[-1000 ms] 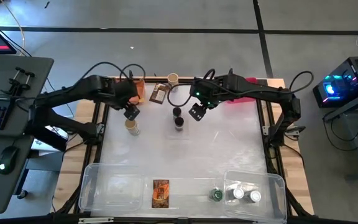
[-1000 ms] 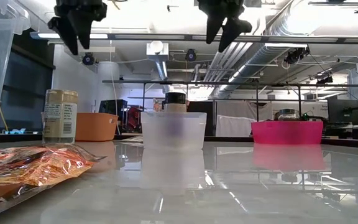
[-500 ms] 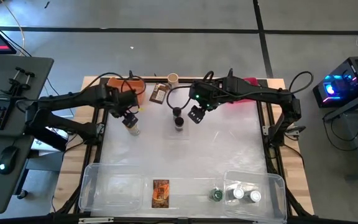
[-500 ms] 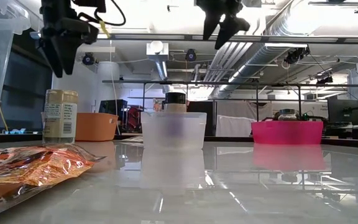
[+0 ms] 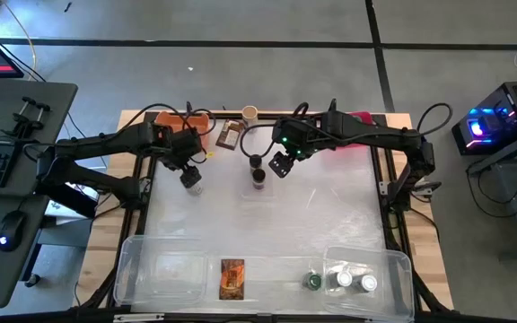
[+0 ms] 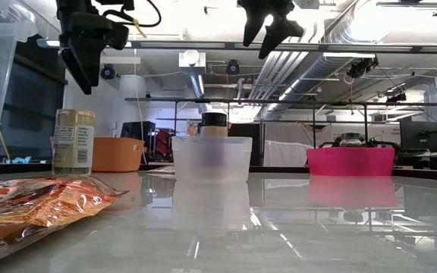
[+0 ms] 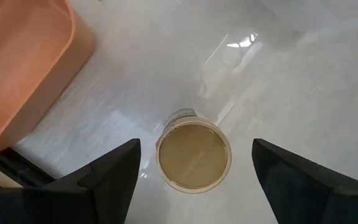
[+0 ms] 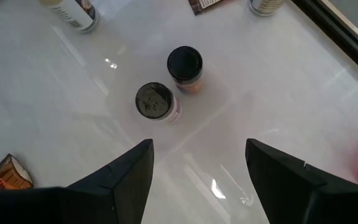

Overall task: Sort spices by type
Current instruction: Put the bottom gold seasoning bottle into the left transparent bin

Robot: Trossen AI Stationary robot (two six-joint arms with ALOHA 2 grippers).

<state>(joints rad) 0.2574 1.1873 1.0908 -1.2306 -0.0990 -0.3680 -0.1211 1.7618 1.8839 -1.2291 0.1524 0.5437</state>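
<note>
My left gripper [image 5: 189, 170] [image 7: 194, 144] hangs open straight above a tan-capped jar [image 7: 194, 155] [image 5: 191, 185] that stands upright on the table. Its fingers are spread wider than the cap and stay clear of it; the low view shows the left gripper [image 6: 82, 72] well above the jar [image 6: 74, 140]. My right gripper [image 5: 280, 164] [image 8: 199, 144] is open in the air beside two dark-capped jars [image 8: 185, 62] [image 8: 155, 101] at the table's middle. An orange packet [image 5: 232, 278] lies at the near edge. A green-capped jar [image 5: 313, 282] stands beside two white-capped jars [image 5: 344, 280].
An orange bin [image 5: 196, 126] and a pink bin [image 5: 359, 118] sit at the far edge, with a brown packet [image 5: 230, 135] and another jar [image 5: 249, 113] between them. Clear tubs [image 5: 151, 269] [image 5: 393, 265] line the near edge. A small clear tub [image 6: 211, 159] stands mid-table.
My left gripper has come down toward the tan-capped jar and settled over it, still open. The jars and packets have stayed where they were.
</note>
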